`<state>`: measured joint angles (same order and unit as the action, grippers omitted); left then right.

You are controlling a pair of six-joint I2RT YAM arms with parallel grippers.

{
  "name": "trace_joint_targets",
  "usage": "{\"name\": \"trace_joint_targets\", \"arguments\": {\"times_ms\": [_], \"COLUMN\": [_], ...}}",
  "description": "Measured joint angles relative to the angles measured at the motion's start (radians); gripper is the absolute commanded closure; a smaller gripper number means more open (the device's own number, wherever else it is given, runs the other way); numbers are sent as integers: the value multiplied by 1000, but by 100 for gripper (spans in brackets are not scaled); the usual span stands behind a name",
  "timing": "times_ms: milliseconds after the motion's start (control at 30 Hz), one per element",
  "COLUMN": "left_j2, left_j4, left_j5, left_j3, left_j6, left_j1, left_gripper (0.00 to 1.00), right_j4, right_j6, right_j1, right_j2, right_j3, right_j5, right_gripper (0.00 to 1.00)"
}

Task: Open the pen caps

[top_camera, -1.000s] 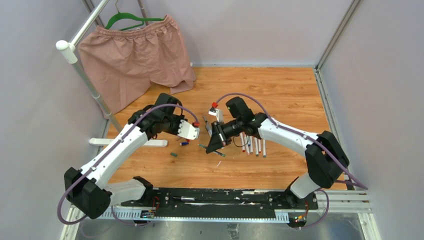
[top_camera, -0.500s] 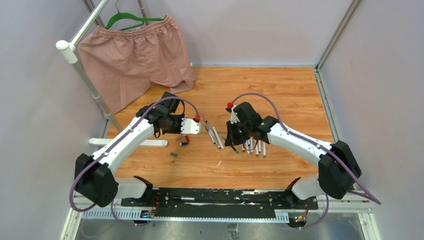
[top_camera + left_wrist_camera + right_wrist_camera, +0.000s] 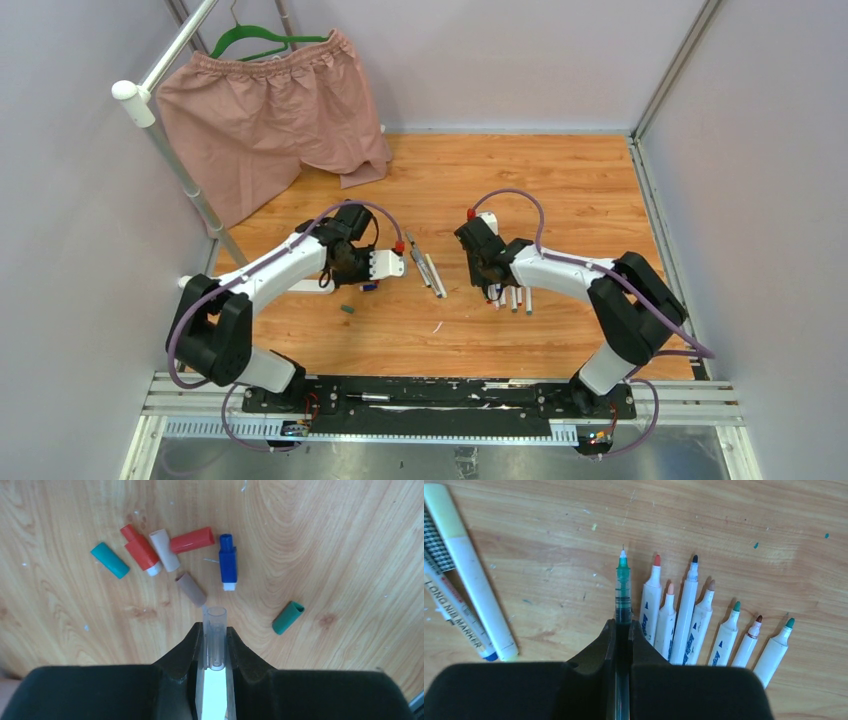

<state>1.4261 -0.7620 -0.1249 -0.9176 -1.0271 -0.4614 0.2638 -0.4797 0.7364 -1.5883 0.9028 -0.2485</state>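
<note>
While both arms hang low over the wooden surface (image 3: 560, 190), the step in hand reads as the put-down after one pen has been opened, with cap and pen in separate grips. The left end effector (image 3: 215, 645) is closed narrow on a clear cap (image 3: 215, 630), which sticks out past the fingertips with its open mouth forward. It hovers just short of the loose caps (image 3: 165, 550) lying on the wood: teal, two red, cream, taupe and blue in a cluster, with a green one apart on the right. The right end effector (image 3: 623, 630) is pinched almost fully closed on a green fine-tip pen (image 3: 623, 587), nib bare and pointing away. The pen sits just beside the left end of a row of opened markers (image 3: 694, 615), seven of them lying side by side with tips exposed. Whether the pen or the clear cap touches the wood, cannot tell. At least three capped pens (image 3: 471, 575) lie to the left of that grip, and they look like the remaining work. The next move probably calls for each side to loosen its grip and drop its item, cap by the cluster and pen in line with the row, without nudging the neighbours. After that comes a reach for one of the capped pens.
</note>
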Motion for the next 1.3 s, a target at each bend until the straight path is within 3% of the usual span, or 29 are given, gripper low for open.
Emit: {"name": "trace_joint_targets", "arguments": {"times_ms": [100, 400, 500, 733, 833, 1033, 1200, 1300], "left_j2": [7, 6, 8, 24, 24, 10, -29, -63], "left_j4": [9, 8, 10, 24, 26, 26, 1, 8], "left_j5": [-15, -30, -29, -25, -25, -20, -6, -9], "left_j3": [23, 88, 88, 85, 76, 64, -43, -128], "left_j6": [18, 21, 21, 40, 50, 68, 109, 162], "left_j1": [0, 0, 0, 0, 0, 0, 38, 121], "left_gripper": [95, 81, 79, 63, 47, 33, 1, 0], "right_j4": [-22, -59, -58, -20, -1, 14, 5, -10], "right_j6": [-7, -14, -10, -6, 3, 33, 73, 84], "right_j1": [0, 0, 0, 3, 12, 40, 66, 88], "right_j2": [-33, -33, -23, 17, 29, 37, -10, -50], "right_j3": [-3, -23, -29, -6, 27, 103, 181, 200], "right_j5": [-28, -51, -51, -56, -63, -34, 30, 56], "right_gripper": [100, 75, 74, 73, 74, 74, 74, 74]}}
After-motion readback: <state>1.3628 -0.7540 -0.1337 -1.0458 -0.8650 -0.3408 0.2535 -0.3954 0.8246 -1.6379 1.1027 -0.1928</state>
